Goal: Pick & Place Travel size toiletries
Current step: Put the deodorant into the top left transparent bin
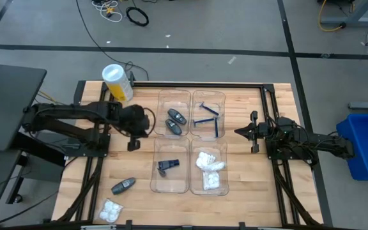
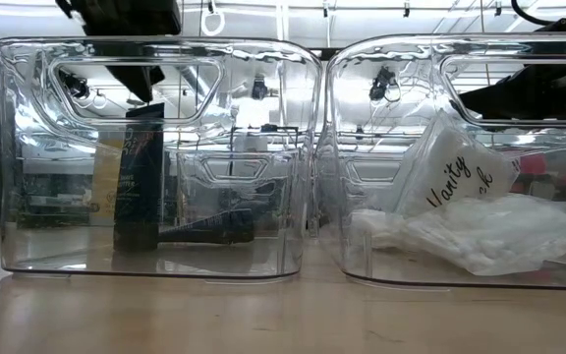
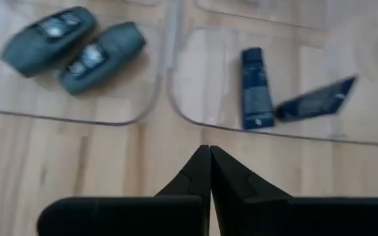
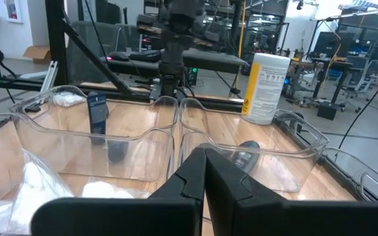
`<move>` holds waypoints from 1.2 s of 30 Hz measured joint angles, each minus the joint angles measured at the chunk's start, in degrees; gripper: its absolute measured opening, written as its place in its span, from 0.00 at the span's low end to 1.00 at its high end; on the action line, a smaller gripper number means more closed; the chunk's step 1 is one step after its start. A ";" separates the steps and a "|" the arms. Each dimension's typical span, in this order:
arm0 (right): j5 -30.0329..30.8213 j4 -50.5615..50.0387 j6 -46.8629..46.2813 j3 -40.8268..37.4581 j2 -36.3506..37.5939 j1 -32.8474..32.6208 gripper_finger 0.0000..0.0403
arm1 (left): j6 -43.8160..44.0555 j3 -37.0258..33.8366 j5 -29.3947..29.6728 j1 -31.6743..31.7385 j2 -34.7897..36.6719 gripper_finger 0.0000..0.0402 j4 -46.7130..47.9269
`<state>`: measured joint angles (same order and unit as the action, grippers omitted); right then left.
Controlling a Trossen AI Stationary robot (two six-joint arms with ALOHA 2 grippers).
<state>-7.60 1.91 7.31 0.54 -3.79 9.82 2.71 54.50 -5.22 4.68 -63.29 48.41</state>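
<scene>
Hovering just left of the clear trays [image 1: 191, 96], left gripper [image 1: 133, 145] is pinched closed (empty). Two grey tubes [image 1: 176, 121] sit inside; one tube [image 1: 124, 186] lies outside, bare wood around it.

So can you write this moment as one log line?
left end effector: shut, empty, beside trays | right end effector: shut, empty | grey tube, white packet: on table
</scene>
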 joint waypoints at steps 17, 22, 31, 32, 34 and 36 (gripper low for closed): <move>0.00 0.01 0.00 0.00 0.00 0.02 0.03 | 21.73 0.02 4.40 -21.42 -0.16 0.01 0.17; 0.01 0.00 0.00 0.01 0.00 0.01 0.03 | 27.27 -0.35 4.67 -27.45 -0.57 0.04 0.11; 0.00 0.00 -0.01 0.01 0.00 0.01 0.03 | 37.59 -3.35 4.56 -35.76 -0.57 0.02 0.11; 0.01 0.00 0.00 0.02 0.00 0.00 0.03 | 38.42 -3.62 4.59 -36.53 -0.57 0.01 0.18; 0.00 0.01 0.00 0.02 0.00 0.01 0.03 | 39.40 -3.78 4.62 -38.01 -0.57 0.01 0.17; 0.01 0.01 0.00 0.02 0.00 0.01 0.03 | 40.62 -3.78 5.55 -39.34 -0.57 0.02 0.10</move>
<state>-7.58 1.92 7.31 0.56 -3.79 9.84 43.33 50.72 0.33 -34.66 -63.86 48.51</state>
